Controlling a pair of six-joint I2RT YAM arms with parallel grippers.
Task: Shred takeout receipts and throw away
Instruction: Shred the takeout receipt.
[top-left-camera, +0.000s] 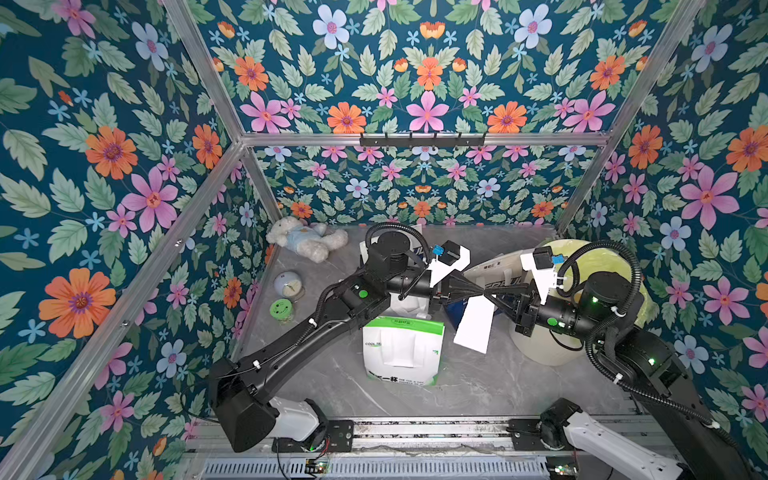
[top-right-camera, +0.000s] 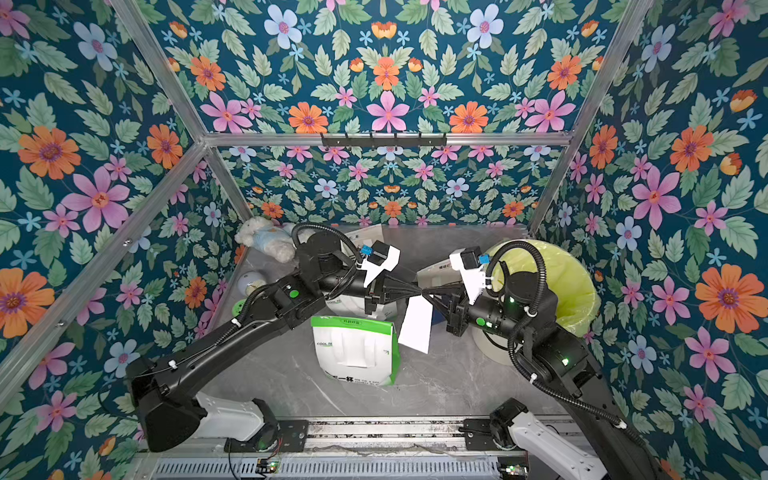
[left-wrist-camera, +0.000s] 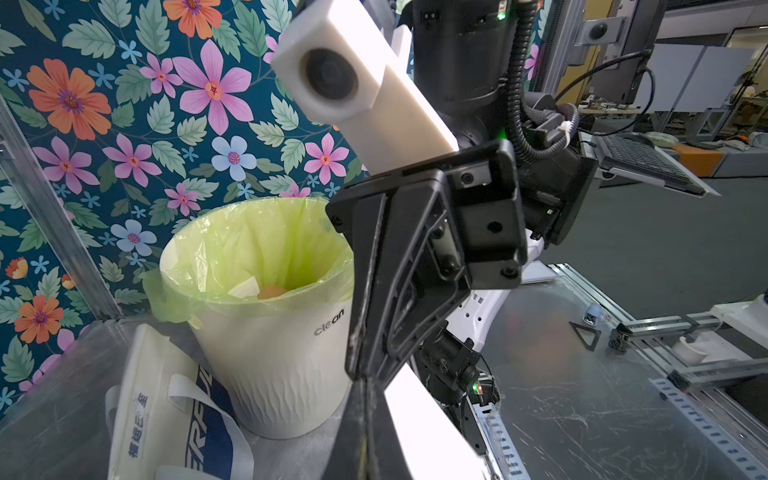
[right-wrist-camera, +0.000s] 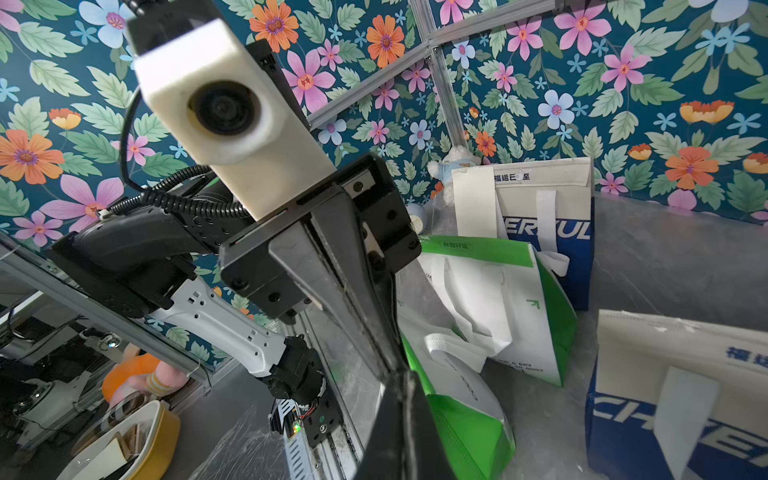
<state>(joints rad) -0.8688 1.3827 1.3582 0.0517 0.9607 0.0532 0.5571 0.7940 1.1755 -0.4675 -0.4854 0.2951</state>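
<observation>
Floral walls are surrounding a grey marble tabletop (top-left-camera: 415, 399), and above it my two pincers are meeting tip to tip. My left gripper (top-left-camera: 481, 293) and my right gripper (top-left-camera: 491, 294) are both clamping tight on the top edge of one takeout receipt (top-left-camera: 474, 324) — the white sheet is hanging in the air, tilted, just beside the green-and-white bag (top-left-camera: 401, 353). Under my right arm a white bin (top-left-camera: 540, 353) with a yellow-green liner (top-left-camera: 598, 257) is standing upright.
</observation>
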